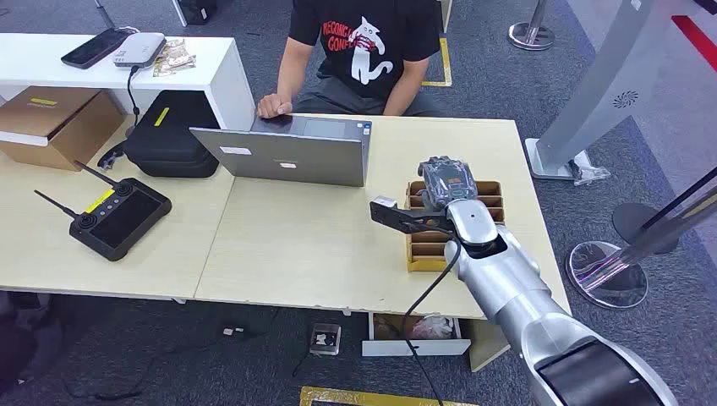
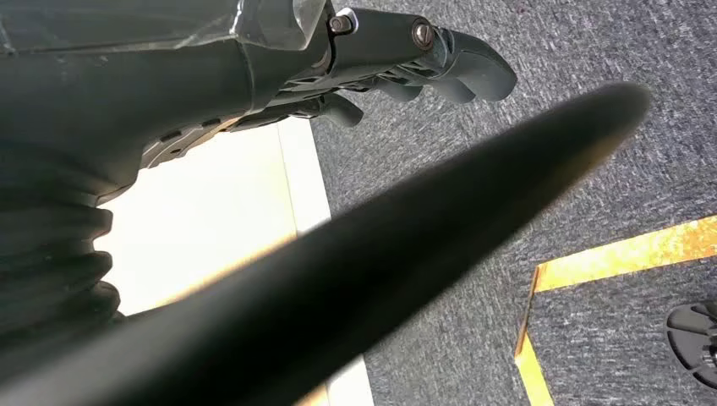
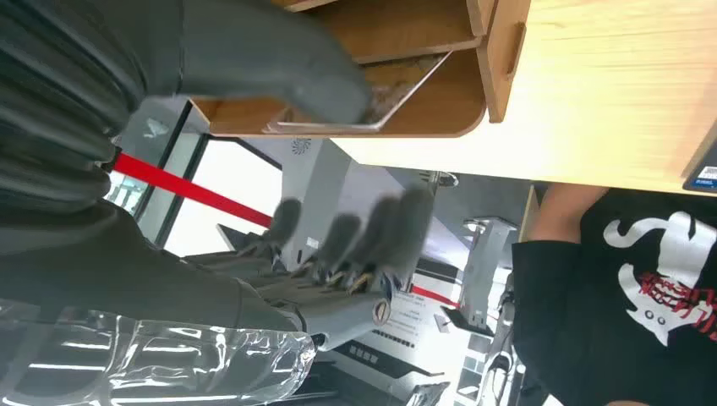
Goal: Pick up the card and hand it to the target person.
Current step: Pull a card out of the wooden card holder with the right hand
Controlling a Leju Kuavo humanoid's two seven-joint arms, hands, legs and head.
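A pale card (image 3: 397, 89) leans inside one compartment of the wooden slotted box (image 1: 420, 254) on the table's right side. My right hand (image 1: 446, 179) reaches over the far end of that box. In the right wrist view its thumb (image 3: 270, 59) is down in the compartment with its tip against the card, while the fingers (image 3: 363, 224) stand spread outside the box wall (image 3: 499, 51), off the card. My left hand (image 2: 406, 51) hangs beside the table edge, fingers loosely extended and holding nothing. A person in a black T-shirt (image 1: 363, 51) sits at the far side, one hand (image 1: 272, 106) on a laptop.
An open grey laptop (image 1: 287, 152) stands left of the box. Further left lie a black remote controller (image 1: 118, 218), a black case (image 1: 173, 135) and a cardboard box (image 1: 55, 123). A white shelf (image 1: 211, 59) carries a phone. Stanchion bases (image 1: 607, 272) stand right of the table.
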